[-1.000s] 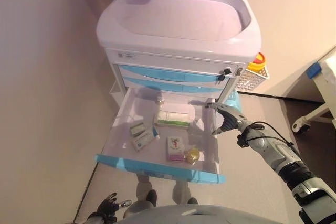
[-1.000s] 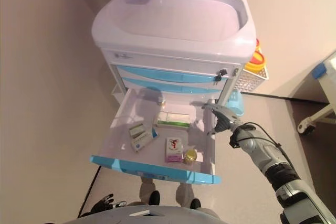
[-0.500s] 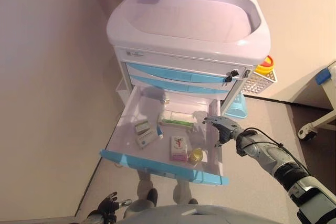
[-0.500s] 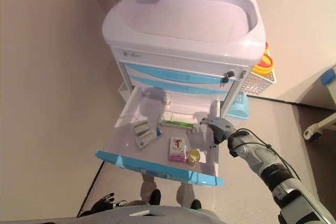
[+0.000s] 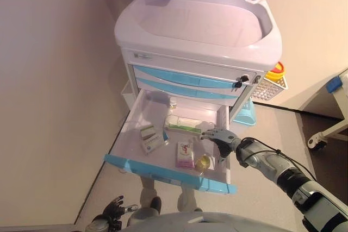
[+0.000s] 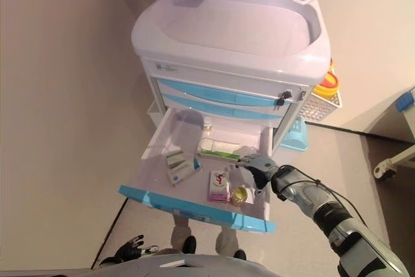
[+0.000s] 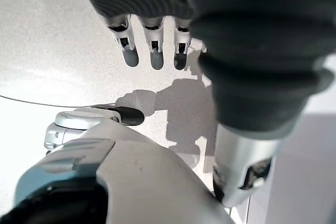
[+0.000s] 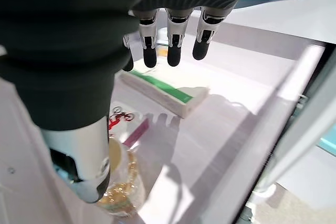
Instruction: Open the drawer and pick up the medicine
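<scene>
The medical cart [image 5: 198,31] stands against the wall, its bottom drawer [image 5: 168,175] pulled right out. Inside lie a long green-edged box [image 5: 183,124], two small boxes [image 5: 150,138], a pink-trimmed medicine box [image 5: 184,154] and a little yellow bottle [image 5: 203,162]. The right robot hand [image 5: 220,137] hovers over the drawer's right side, fingers loosely extended, holding nothing. The bottle sits just below and nearest it, upright; the pink box lies beside that, long axis running front to back. The left robot hand [image 5: 113,210] hangs beside the robot's body, relaxed, empty and much farther off.
</scene>
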### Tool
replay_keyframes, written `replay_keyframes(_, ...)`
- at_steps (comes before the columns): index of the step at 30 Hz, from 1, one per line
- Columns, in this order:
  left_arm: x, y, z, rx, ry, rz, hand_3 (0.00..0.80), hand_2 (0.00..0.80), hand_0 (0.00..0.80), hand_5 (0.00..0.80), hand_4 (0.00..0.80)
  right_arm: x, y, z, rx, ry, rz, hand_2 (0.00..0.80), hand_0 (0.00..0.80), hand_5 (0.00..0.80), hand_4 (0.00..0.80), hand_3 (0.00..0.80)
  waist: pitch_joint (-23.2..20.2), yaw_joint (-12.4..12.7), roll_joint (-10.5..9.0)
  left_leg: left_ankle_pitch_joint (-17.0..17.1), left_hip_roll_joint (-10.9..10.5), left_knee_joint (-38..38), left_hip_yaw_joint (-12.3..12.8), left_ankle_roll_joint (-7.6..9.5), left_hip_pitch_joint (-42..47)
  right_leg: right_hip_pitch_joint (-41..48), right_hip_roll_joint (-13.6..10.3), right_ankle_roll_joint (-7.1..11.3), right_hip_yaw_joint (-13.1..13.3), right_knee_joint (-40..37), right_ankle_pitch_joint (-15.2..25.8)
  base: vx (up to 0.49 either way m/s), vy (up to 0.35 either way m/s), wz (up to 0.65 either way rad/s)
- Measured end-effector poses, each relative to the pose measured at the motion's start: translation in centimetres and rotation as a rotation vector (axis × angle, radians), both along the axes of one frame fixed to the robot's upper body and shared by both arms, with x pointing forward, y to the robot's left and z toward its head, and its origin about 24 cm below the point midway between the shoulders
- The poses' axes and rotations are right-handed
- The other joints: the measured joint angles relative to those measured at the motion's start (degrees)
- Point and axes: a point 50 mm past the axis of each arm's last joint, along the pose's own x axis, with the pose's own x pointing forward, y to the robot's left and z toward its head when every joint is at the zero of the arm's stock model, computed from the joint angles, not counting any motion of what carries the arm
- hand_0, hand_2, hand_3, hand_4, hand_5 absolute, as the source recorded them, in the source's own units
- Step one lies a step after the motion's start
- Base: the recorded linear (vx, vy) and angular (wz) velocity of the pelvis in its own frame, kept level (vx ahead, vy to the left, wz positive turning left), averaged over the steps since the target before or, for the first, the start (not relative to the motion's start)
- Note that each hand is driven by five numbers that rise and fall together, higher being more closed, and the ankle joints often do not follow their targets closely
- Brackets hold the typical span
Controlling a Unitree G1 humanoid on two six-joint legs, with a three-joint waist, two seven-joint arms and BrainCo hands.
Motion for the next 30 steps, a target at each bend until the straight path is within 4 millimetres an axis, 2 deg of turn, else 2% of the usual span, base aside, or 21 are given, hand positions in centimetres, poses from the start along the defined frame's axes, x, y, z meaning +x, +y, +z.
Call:
replay_keyframes(11, 0.3, 0.0, 0.1, 0.006, -0.005, -0.021, 0.000, 0.000, 0.000, 0.000, 0.000, -0.8, 1.3, -0.8, -0.050, 0.060, 0.098, 0.000, 0.000, 0.000, 0.000, 0.000, -0.06, 0.45, -0.01, -0.08, -0.05, 0.00, -0.22, -0.12, -0.55, -0.29, -0.03, 0.02, -0.28, 0.00, -0.01, 0.000, -0.001, 0.00)
replay_keyframes(17, 0.8, 0.0, 0.2, 0.006, -0.016, -0.025, 0.000, 0.000, 0.000, 0.000, 0.000, -0.9, 1.4, -1.0, -0.062, 0.083, 0.094, 0.000, 0.000, 0.000, 0.000, 0.000, -0.19, 0.71, 0.00, 0.53, -0.12, 0.15, -0.55, 0.16, -1.05, -0.75, -0.04, 0.00, -0.91, 0.00, 0.01, 0.000, -0.005, 0.05)
replay_keyframes(30, 0.8, -0.1, 0.2, 0.010, -0.014, -0.041, 0.000, 0.000, 0.000, 0.000, 0.000, -1.7, 1.3, -4.6, -0.083, 0.130, -0.046, 0.000, 0.000, 0.000, 0.000, 0.000, -0.18, 0.97, 0.07, 0.31, -0.16, 0.11, -0.63, -0.21, -1.09, -0.78, -0.11, 0.02, -0.90, 0.00, -0.01, 0.000, 0.000, 0.00)
